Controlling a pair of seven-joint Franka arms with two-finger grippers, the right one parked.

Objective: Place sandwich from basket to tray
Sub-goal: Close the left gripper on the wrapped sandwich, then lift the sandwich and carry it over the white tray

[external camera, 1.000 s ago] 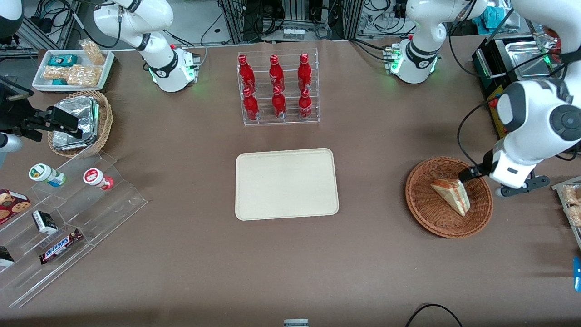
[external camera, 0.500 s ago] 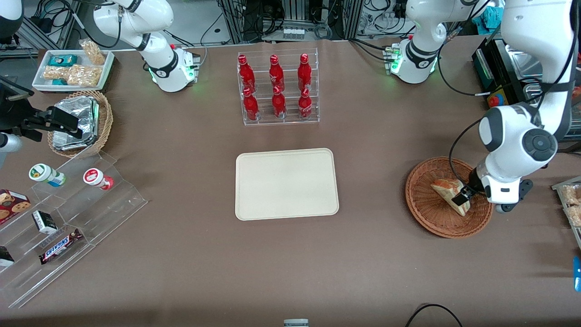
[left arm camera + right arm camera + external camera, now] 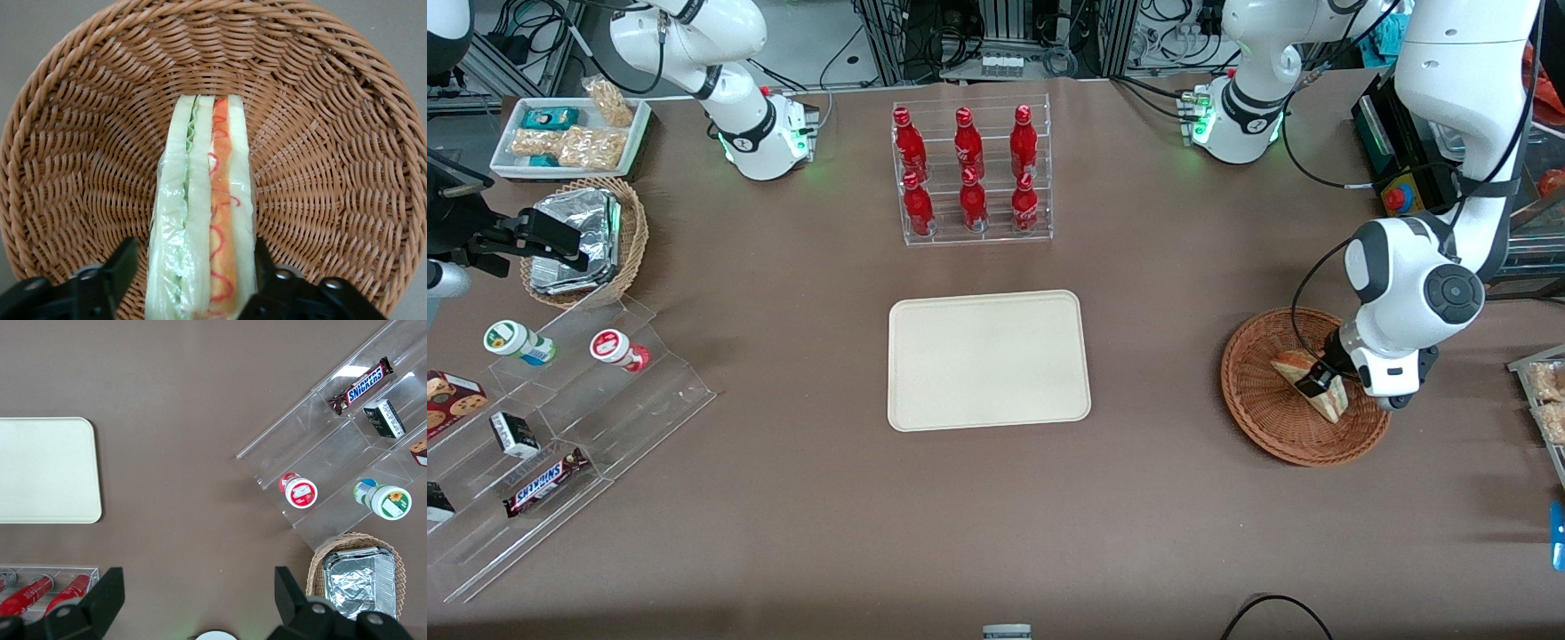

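The sandwich (image 3: 1289, 365), a wrapped white-bread wedge with green and red layers, lies in the reddish-brown wicker basket (image 3: 1263, 418) toward the working arm's end of the table. My gripper (image 3: 1319, 384) is down inside the basket, open, with one finger on each side of the sandwich (image 3: 203, 220). One finger (image 3: 265, 261) is against the wrap, while the other finger (image 3: 119, 267) stands a little off it. Wicker of the basket (image 3: 320, 133) surrounds the wedge. The cream-beige tray (image 3: 989, 360) lies bare at the table's middle.
A clear rack of red bottles (image 3: 971, 173) stands farther from the camera than the tray. A snack tray (image 3: 1545, 400) sits beside the basket at the table edge. At the parked arm's end are an acrylic stepped shelf (image 3: 560, 427) and a foil-packet basket (image 3: 587, 240).
My gripper moved from the basket's rim inward and down over the sandwich, ending astride it. The sandwich and basket have not shifted.
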